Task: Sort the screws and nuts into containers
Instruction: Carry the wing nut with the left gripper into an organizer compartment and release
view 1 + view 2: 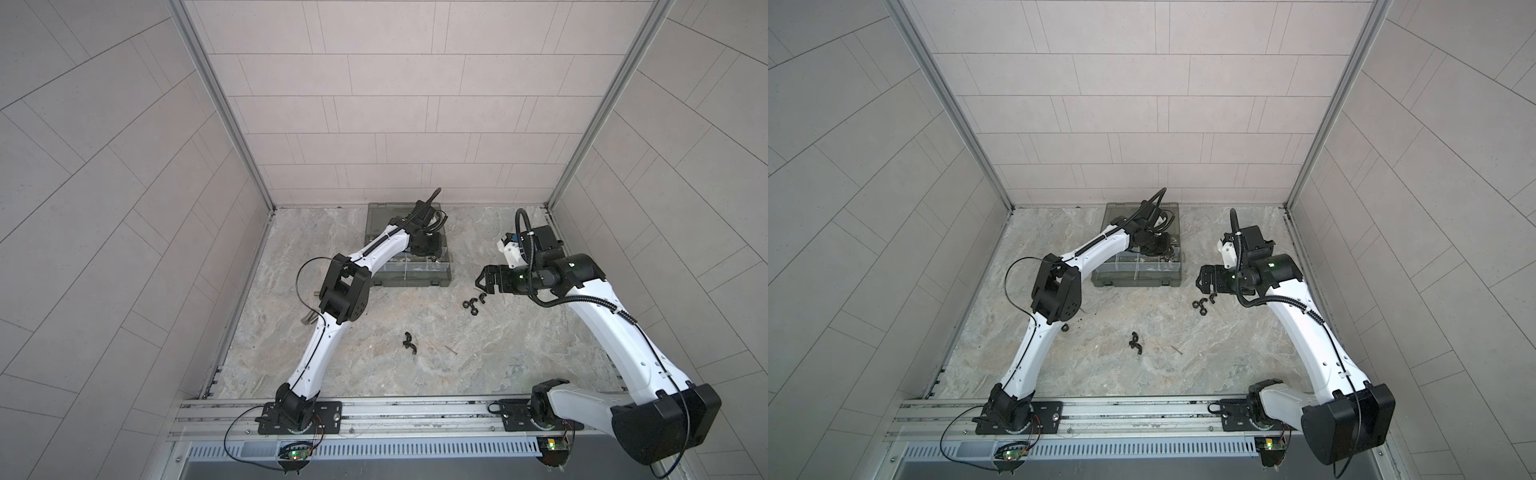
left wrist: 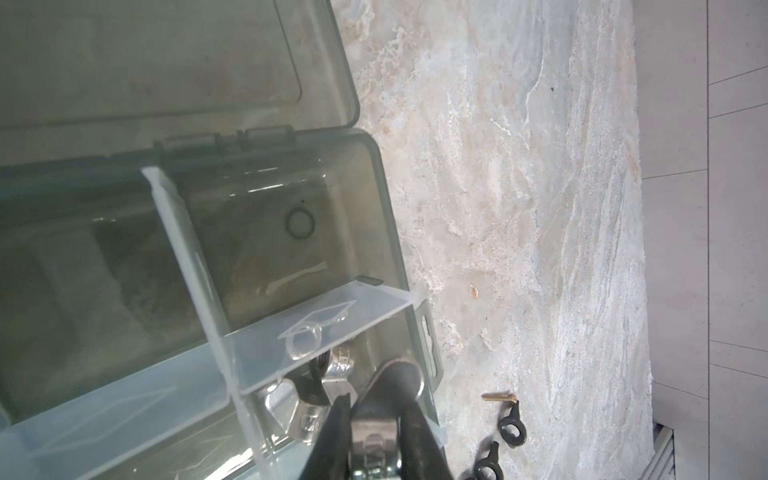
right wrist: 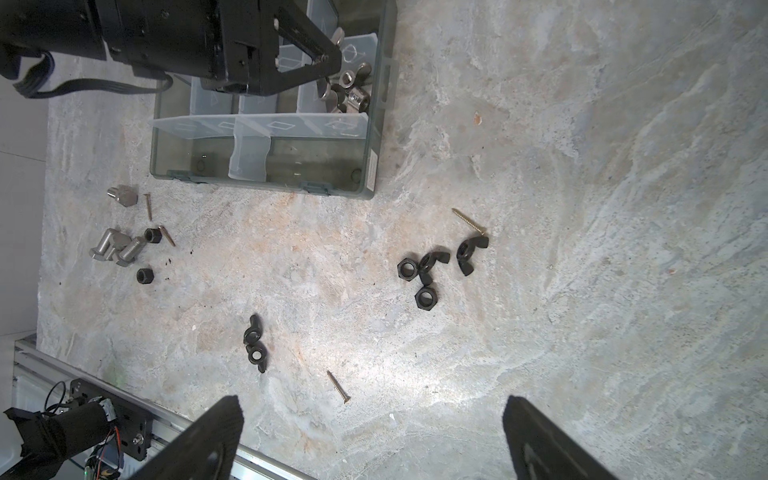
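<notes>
Left pincer, jaws narrow, grips what looks like a silver bolt low over the right-end middle-row compartment of the organizer case, where silver pieces lie. Release well inside the clear divider. Right pincer hangs wide, empty; black nuts and thin screws scatter the surface.

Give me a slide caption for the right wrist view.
Open right hand overlooks scattered black nuts, brass screws and silver bolts beside the organizer case.
</notes>
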You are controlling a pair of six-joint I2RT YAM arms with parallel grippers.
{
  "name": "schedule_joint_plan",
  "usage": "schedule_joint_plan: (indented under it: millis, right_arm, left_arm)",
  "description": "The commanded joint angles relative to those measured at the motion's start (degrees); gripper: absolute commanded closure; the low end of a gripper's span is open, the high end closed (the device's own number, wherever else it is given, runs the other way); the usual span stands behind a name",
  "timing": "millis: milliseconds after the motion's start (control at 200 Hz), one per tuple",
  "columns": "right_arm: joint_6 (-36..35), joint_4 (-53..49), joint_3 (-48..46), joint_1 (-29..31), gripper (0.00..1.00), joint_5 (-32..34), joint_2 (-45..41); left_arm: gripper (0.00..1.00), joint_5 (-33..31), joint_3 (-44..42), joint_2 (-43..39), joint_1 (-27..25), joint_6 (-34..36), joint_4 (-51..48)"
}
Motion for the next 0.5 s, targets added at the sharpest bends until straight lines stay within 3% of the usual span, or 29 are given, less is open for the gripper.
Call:
schedule_joint_plan:
  millis: [0,85,160,325,495]
  right_arm:
    - [-0.65,-0.92,-0.15,-0.5,0.0,0.32,-0.18]
    - [-0.58,-0.7,0.08,-0.73,0.0,0.35,0.26]
    - [-0.53,-0.66,0.43,-0.83,0.01,0.33,0.7]
    - [-0.32,-0.27,0.97,-1.01,0.0,0.68,1.54]
    - [1.97,2.75,0.27,-1.01,0.01,2.52,3.94]
  left_arm:
    - [0.6,-0.55,2.32,1.01,0.01,0.1,1.69]
    - [0.45,-0.55,2.89,0.84,0.01,0.38,1.71]
    - [0.4,-0.84,3.43,0.53,-0.03,0.84,1.64]
    - [0.39,-0.75,5.35,-3.34,-0.03,2.5,-0.66]
    - [0.39,-5.96,0.74,-13.71,0.98,10.99,-8.27]
